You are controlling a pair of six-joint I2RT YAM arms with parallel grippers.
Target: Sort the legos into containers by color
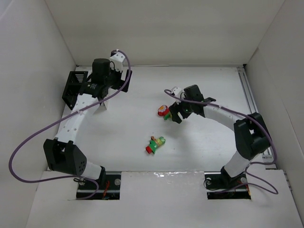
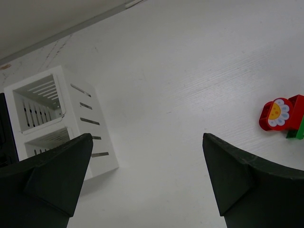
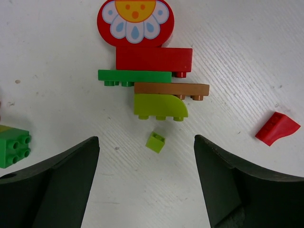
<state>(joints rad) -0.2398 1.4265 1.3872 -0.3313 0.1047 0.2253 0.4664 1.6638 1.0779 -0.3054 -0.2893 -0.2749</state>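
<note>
Table [image 1: 137, 90]: white, matte, faintly grained.
Back wall [image 1: 166, 28]: plain white panel rising from the table's far edge.
Left wall [image 1: 28, 71]: white panel along the table's left side.
Right wall [image 1: 282, 71]: white panel along the table's right side.
Rail [image 1: 248, 95]: grey metal strip on the table's right edge.
Front board [image 1: 161, 199]: white, at the table's near edge.
Light: soft, even; small glare near the table's near edge.

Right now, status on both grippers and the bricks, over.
Left gripper open, empty, by white bin. Right gripper open, empty, facing brick stack. Small yellow-green brick loose in between.
</note>
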